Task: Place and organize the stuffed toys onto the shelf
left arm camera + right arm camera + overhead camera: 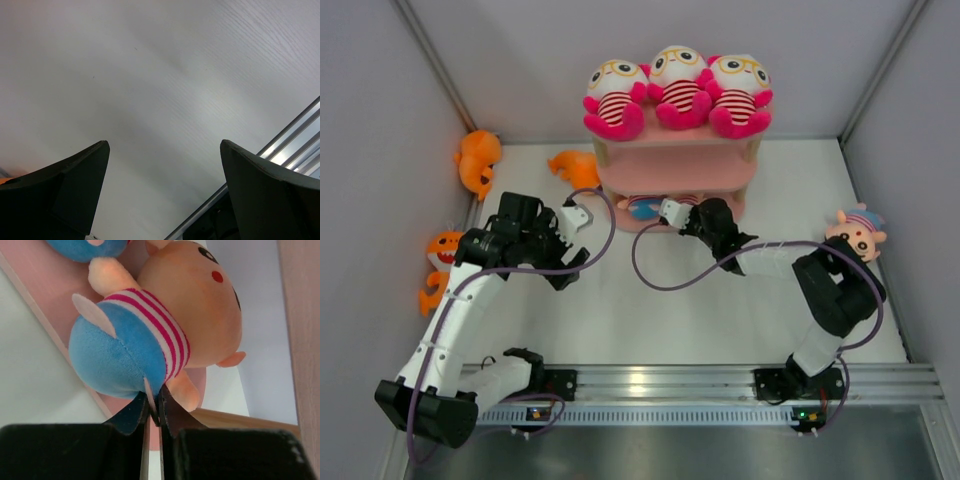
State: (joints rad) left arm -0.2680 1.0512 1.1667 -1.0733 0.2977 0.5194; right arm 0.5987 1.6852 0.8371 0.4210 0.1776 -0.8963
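The pink shelf (675, 165) stands at the back centre with three white-faced stuffed toys (678, 88) along its top board. My right gripper (660, 207) reaches into the bottom tier. In the right wrist view the right gripper (156, 405) is shut on a thin pink foot of a blue-bodied doll (130, 345), which lies on the pink bottom board (35, 275). A second blue doll (82, 247) lies just beyond it. My left gripper (568, 258) hangs open over the bare table left of the shelf, and in its own view the left gripper (165, 150) holds nothing.
Orange sharks lie at the back left corner (478, 160), beside the shelf's left end (575, 167) and against the left wall (440, 255). A peach-faced doll (857, 232) sits by the right arm's elbow. A wooden shelf post (300, 340) stands right of the held doll.
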